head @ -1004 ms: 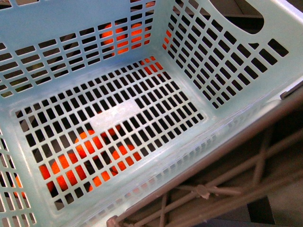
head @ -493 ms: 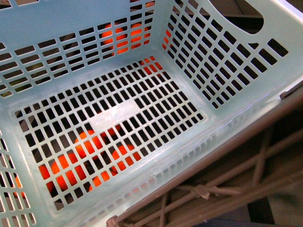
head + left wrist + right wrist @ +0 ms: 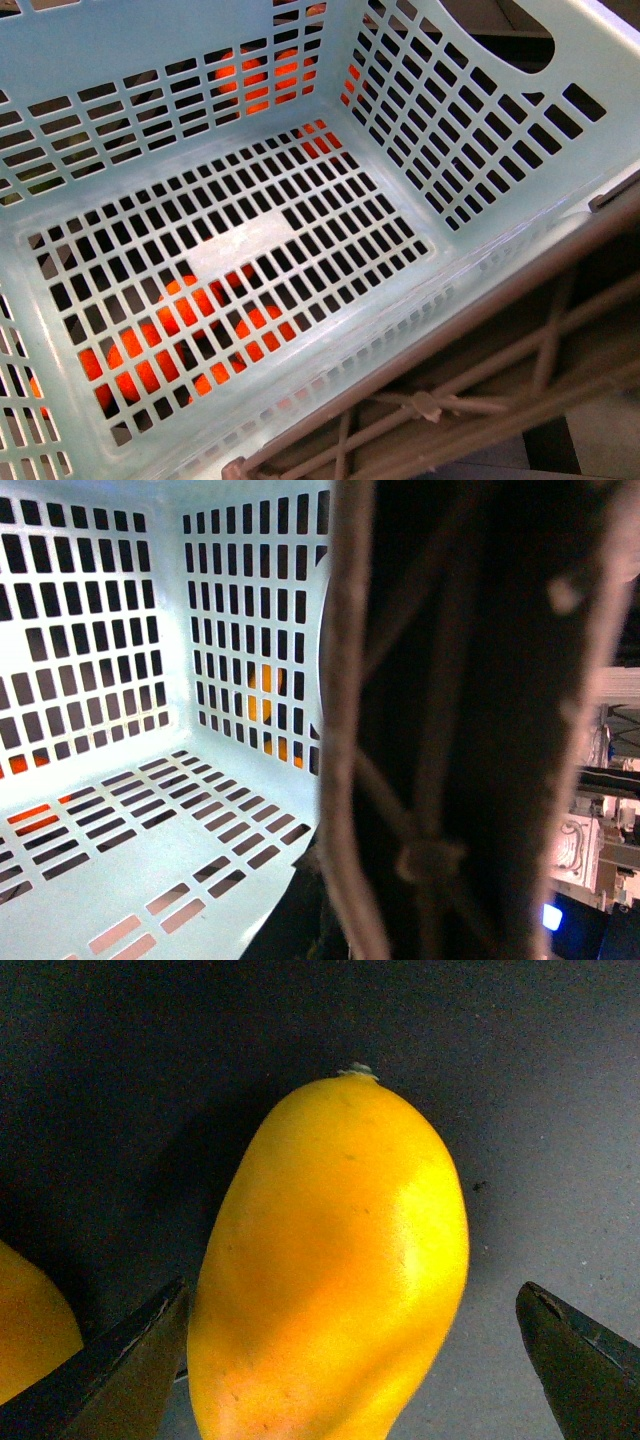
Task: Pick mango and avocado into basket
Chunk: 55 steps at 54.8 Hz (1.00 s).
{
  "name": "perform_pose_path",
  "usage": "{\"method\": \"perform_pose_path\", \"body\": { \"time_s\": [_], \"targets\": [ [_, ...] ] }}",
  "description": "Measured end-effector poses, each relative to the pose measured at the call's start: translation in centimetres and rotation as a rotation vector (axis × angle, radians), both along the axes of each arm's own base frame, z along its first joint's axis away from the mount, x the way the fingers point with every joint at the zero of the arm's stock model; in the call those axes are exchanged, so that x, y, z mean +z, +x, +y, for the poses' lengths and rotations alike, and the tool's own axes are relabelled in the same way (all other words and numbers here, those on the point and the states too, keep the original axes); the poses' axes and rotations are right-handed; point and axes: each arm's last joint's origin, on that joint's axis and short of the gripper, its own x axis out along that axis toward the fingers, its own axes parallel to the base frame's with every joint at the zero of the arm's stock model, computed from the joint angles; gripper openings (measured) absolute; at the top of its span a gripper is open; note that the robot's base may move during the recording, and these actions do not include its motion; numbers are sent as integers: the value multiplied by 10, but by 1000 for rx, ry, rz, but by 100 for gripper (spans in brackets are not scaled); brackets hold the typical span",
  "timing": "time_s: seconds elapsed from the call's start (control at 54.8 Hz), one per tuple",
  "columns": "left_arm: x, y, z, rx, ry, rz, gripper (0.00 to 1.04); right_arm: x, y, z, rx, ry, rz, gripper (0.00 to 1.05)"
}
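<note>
The pale turquoise basket (image 3: 250, 240) fills the front view, tilted, and nothing lies inside it. Its brown handle (image 3: 470, 330) crosses the lower right and shows again as a blurred handle (image 3: 450, 730) close in the left wrist view. My left gripper (image 3: 325, 920) is shut on the basket at that handle, and little of the gripper shows. In the right wrist view a yellow-orange mango (image 3: 330, 1250) lies on a dark grey surface between the spread fingers (image 3: 125, 1360) of my open right gripper (image 3: 350, 1360). The avocado is out of view.
Round orange fruits (image 3: 150, 350) show through the basket's base slots, and more orange fruit (image 3: 260, 75) shows through its far wall. Another yellow-orange fruit (image 3: 30, 1330) lies beside the mango, just past one finger of my right gripper.
In the front view the basket has drifted very slightly to the left. Nothing else differs.
</note>
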Motion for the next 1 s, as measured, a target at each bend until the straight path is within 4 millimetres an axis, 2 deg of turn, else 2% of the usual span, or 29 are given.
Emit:
{"method": "perform_pose_path", "body": {
  "time_s": [0.31,0.602,0.639,0.748,0.84,1.004],
  "targets": [
    [0,0,0,0,0,0,4,-18,8,-1,-3,18,9,96],
    [0,0,0,0,0,0,4,-24,11,-1,-2,17,9,96],
    [0,0,0,0,0,0,4,-24,11,-1,-3,18,10,94],
    [0,0,0,0,0,0,4,-26,10,0,-2,18,16,76],
    [0,0,0,0,0,0,4,-27,10,0,1,23,6,65],
    [0,0,0,0,0,0,4,-25,2,0,15,27,-12,63]
  ]
}}
